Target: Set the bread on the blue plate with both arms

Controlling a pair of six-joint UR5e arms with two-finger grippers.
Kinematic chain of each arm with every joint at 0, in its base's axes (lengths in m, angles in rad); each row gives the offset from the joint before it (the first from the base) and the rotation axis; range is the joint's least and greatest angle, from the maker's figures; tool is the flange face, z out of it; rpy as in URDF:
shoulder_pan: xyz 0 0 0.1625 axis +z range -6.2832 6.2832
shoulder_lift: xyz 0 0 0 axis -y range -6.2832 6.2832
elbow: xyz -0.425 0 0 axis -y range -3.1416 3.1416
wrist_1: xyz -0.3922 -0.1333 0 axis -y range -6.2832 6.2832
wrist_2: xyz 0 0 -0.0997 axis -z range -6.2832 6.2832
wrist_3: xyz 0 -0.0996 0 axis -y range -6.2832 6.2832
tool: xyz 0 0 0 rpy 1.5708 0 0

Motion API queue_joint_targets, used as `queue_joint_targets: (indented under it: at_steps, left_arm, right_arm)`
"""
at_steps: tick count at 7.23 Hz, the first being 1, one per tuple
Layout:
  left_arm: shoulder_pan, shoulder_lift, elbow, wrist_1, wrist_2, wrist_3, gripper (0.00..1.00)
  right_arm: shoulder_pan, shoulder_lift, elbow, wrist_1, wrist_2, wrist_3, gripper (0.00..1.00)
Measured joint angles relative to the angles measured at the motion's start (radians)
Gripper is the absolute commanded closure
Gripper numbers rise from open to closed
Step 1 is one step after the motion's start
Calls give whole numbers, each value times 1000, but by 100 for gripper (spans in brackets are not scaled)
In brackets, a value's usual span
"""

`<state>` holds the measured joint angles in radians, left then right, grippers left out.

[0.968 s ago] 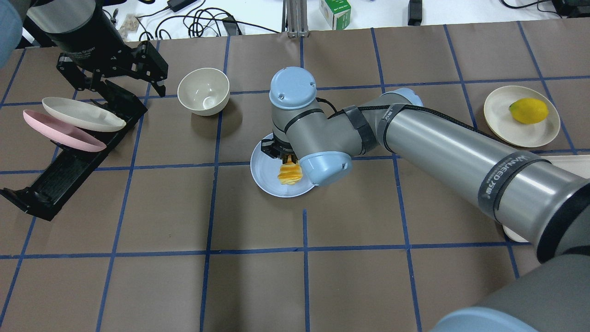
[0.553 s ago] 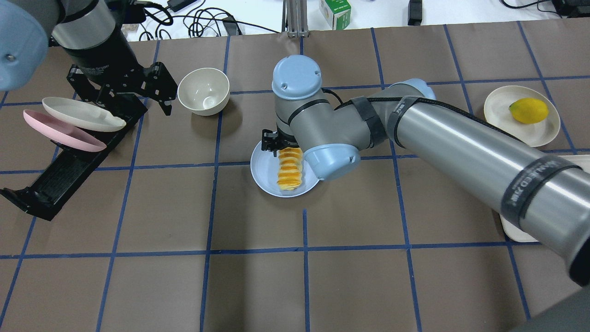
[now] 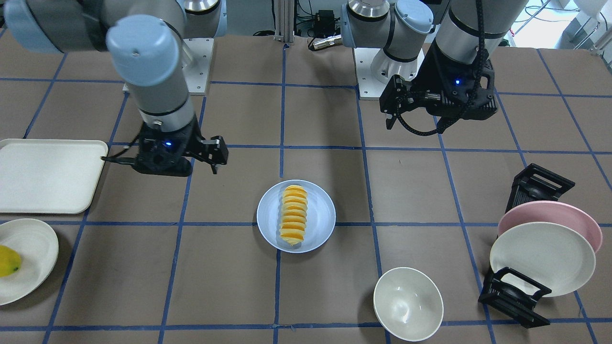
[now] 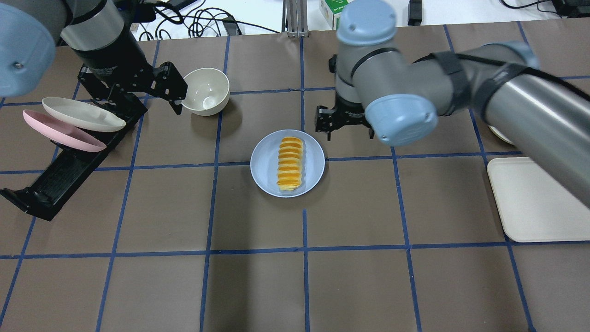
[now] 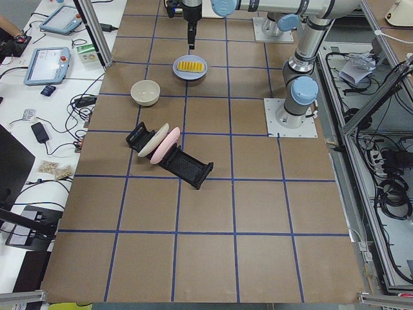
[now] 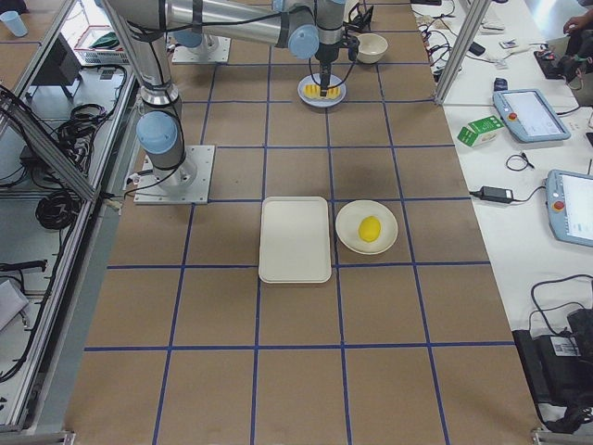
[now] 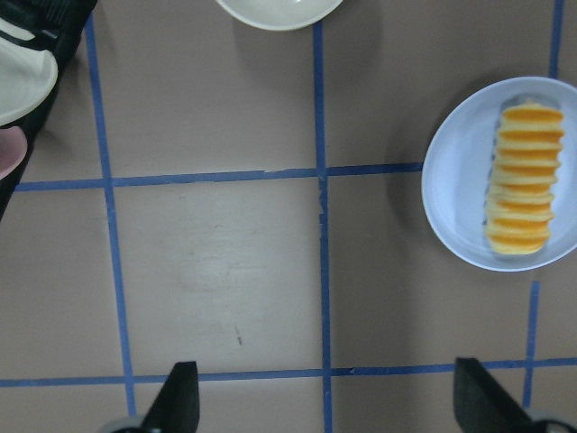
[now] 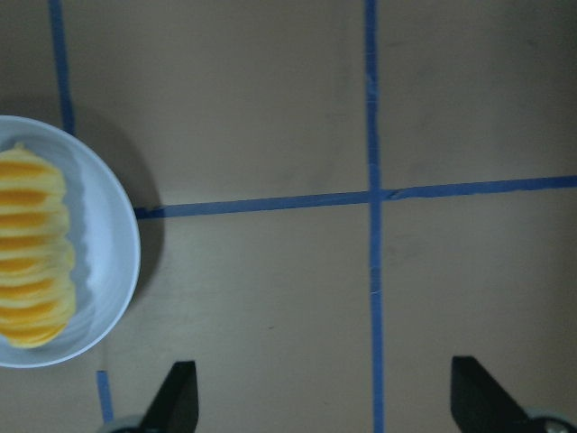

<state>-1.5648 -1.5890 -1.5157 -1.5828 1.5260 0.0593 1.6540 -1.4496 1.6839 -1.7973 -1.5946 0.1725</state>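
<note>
The bread (image 4: pixel 290 163) lies flat along the middle of the blue plate (image 4: pixel 266 167) at the table's centre, with nothing touching it. Both also show in the front view: the bread (image 3: pixel 293 213) and the plate (image 3: pixel 319 215). My right gripper (image 4: pixel 345 127) is open and empty, raised above the table just right of the plate's far edge. Its wrist view shows the bread (image 8: pixel 32 253) at the left edge. My left gripper (image 4: pixel 133 94) is open and empty, raised between the dish rack and the bowl. Its wrist view shows the plate (image 7: pixel 455 171) at the right.
A cream bowl (image 4: pixel 203 91) stands far left of the plate. A black dish rack (image 4: pixel 69 170) holds a pink plate (image 4: pixel 60 133) and a cream plate (image 4: pixel 83 115). A cream tray (image 4: pixel 530 198) lies at the right. A yellow fruit (image 3: pixel 8 260) sits on a cream plate.
My right gripper has let go of the bread, which now lies flat on the plate, and has risen and moved right. My left gripper has moved right toward the bowl.
</note>
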Motion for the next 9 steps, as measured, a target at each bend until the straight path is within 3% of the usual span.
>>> queue_joint_targets:
  at_steps: [3, 5, 9]
  left_arm:
    - [7, -3, -12, 6, -2, 2, 0]
    - [14, 4, -30, 22, 11, 2, 0]
    - [15, -22, -64, 112, 16, -7, 0]
  right_arm:
    - [-130, -139, -1, 146, -9, -15, 0]
    - [-130, -205, 6, 167, -4, -9, 0]
    - [-99, -221, 7, 167, 36, -38, 0]
